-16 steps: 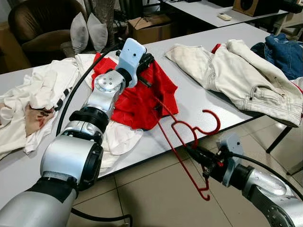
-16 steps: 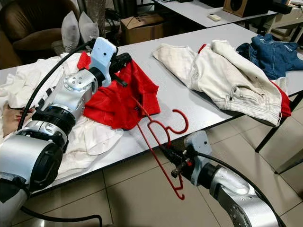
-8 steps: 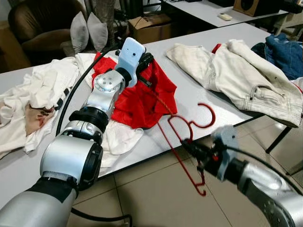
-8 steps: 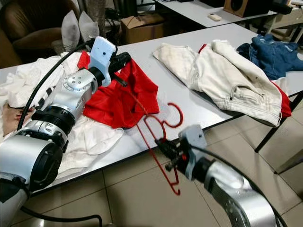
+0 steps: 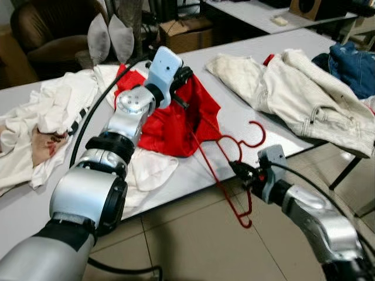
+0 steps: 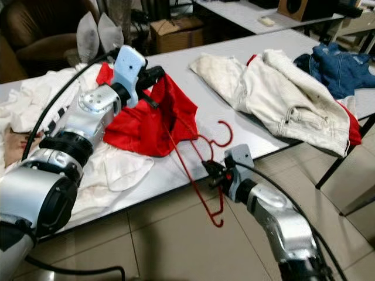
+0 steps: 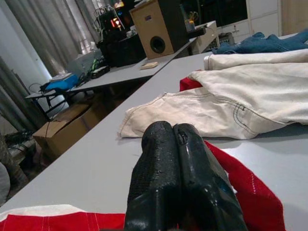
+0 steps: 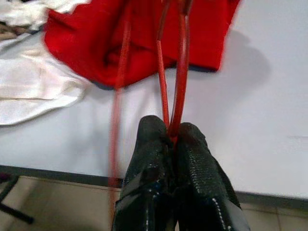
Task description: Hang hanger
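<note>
Two grippers are at work over the grey table [image 5: 246, 120]. The right gripper [image 5: 239, 170] sits just off the table's near edge, above the tiled floor [image 5: 193, 246], its black fingers [image 8: 192, 159] pressed together on the thin wire of the red hanger [image 5: 225, 175]. From that grip the hanger's hook [image 5: 255, 137] curls up and away over the tabletop, one long arm runs ahead toward the red garment [image 5: 170, 120], and the lower bend hangs down below the fingers, clear of the table. The left gripper [image 5: 183, 79] is further out over the table, beyond and to the left of the right one, resting on the top of the red garment with its fingers [image 7: 168, 168] closed together, red cloth bunched right under them. Beyond the left gripper's tips lies a pair of cream trousers [image 7: 231, 103], and past those a blue denim piece [image 5: 351, 64] at the far end. On the left arm's other side a heap of white cloth [image 5: 47, 126] spreads across the table, part of it under the arm.
</note>
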